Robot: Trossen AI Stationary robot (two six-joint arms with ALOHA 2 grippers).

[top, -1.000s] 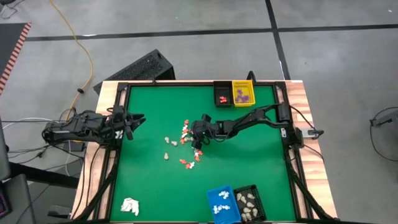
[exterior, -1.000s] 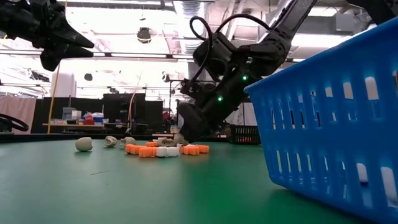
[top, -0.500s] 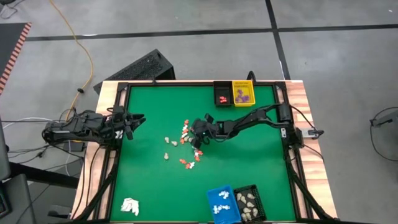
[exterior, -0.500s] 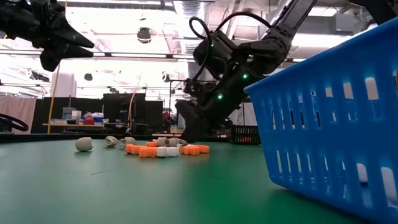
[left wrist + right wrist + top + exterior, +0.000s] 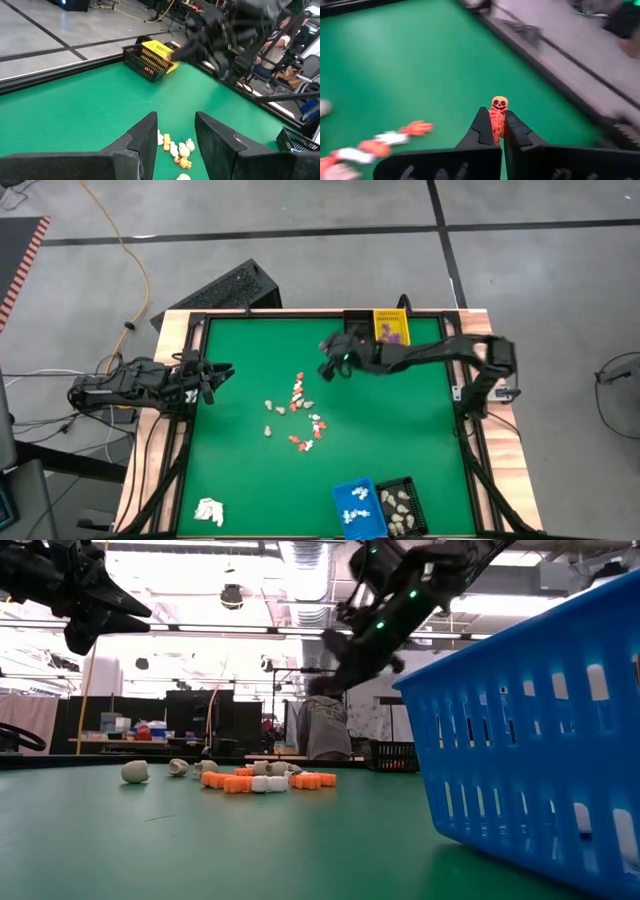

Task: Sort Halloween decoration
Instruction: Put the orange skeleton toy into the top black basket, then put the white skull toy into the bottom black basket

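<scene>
While your right claw (image 5: pixel 496 131), raised near the table's far edge, pinches an orange skeleton piece (image 5: pixel 497 116), carry it right to the black bin (image 5: pixel 357 330); your left claw (image 5: pixel 175 137) waits spread at left.

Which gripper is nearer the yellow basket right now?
The right. The right gripper, shut on an orange skeleton figure, hangs over the mat just short of the yellow basket. The left gripper waits at the table's opposite edge.
</scene>
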